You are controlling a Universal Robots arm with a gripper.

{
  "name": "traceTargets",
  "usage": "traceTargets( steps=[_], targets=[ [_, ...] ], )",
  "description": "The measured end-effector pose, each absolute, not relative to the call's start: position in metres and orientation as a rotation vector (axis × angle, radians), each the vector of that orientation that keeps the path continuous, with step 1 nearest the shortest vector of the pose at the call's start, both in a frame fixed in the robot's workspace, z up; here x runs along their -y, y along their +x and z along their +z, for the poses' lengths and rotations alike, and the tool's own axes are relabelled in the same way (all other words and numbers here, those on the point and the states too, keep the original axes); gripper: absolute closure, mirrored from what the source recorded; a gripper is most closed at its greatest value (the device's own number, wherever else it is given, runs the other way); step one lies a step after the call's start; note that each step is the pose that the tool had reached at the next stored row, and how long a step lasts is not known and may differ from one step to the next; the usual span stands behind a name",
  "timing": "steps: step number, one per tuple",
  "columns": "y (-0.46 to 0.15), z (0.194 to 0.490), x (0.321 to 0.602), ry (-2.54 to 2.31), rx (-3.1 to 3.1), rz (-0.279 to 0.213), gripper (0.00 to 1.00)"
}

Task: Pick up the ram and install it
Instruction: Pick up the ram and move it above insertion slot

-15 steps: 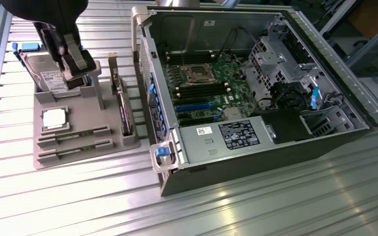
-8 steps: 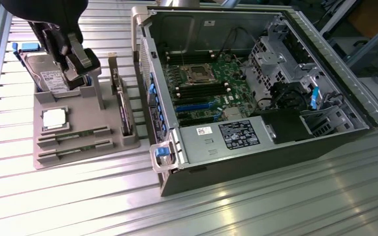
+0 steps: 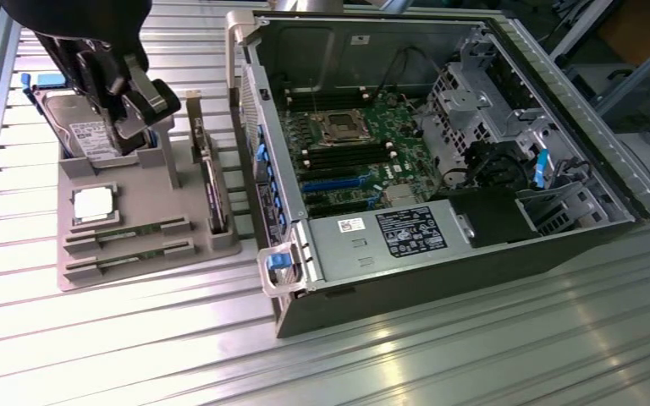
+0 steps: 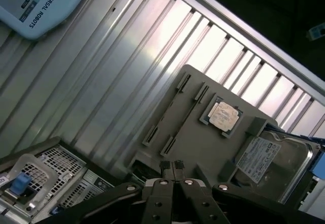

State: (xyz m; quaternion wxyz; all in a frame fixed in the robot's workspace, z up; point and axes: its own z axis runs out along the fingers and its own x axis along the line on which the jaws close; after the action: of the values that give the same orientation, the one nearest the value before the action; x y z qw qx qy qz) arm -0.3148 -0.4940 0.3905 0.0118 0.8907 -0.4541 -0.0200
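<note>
Two ram sticks (image 3: 129, 231) are noted standing on edge in the long slots of the grey holder tray (image 3: 206, 247), at the tray end toward the exterior view's foreground. The gripper (image 3: 146, 127) is held above the opposite end, over the hard drive (image 3: 82, 128). Its fingers (image 4: 166, 169) are pressed together and nothing is clasped. The processor chip (image 3: 96, 205) is seated between gripper and ram.

From the gripper, the ram is found down the tray, past the chip and well apart. Each stick's long axis is laid across the tray, roughly from the exterior view's left to its right, parallel to the tray's near edge. In the wrist view that axis is judged oblique to the seam where the fingertips meet, so the jaws are not lined up across the thin faces. The open computer case (image 3: 438, 254) is set on the exterior view's right, just beside the tray.
</note>
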Motion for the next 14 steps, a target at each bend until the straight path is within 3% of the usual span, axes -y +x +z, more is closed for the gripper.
traceTargets(
  steps=[14],
  targets=[
    [-0.3148,0.3903,0.494,2.884,1.175,-0.059,0.89]
  ],
)
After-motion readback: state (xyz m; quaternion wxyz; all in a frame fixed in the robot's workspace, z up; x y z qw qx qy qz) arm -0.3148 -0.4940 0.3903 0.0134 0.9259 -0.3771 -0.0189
